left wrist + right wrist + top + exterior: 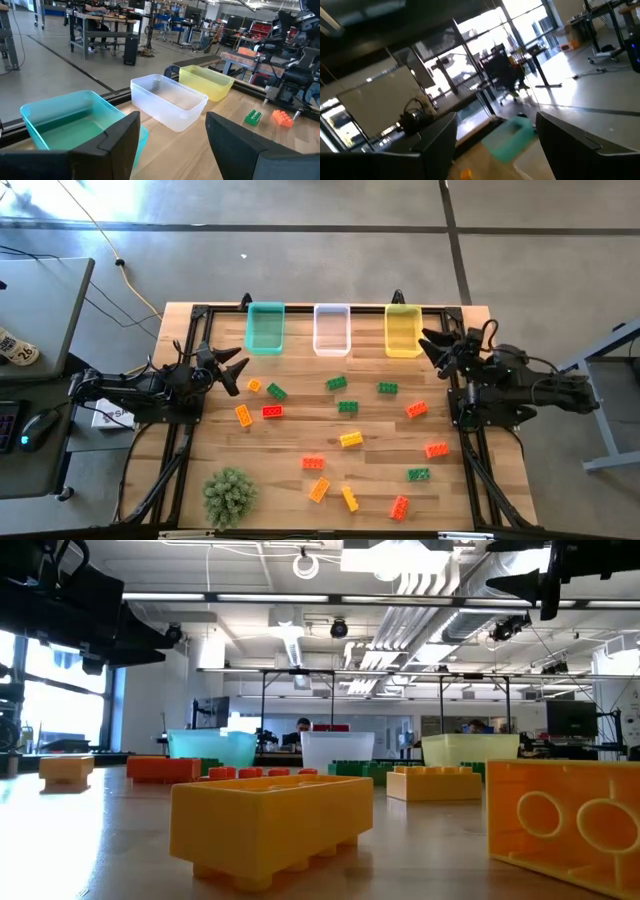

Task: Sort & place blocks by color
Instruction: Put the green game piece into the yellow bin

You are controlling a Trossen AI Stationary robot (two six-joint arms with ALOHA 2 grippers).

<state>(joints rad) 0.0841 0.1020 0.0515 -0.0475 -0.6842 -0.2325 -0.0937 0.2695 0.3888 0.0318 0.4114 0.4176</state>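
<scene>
Blocks (350,439) lie scattered at mixed angles; left end effector (237,370) and right end effector (432,344) spread, empty.

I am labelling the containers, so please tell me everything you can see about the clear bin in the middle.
The clear bin is a rectangular tub of see-through, slightly frosted plastic with rounded corners and a thin rim. It stands upright at the table's far edge, between the teal bin and the yellow bin, apart from both. It looks empty: no block lies inside it. Neither gripper touches it, and only the wooden table is under it.
</scene>
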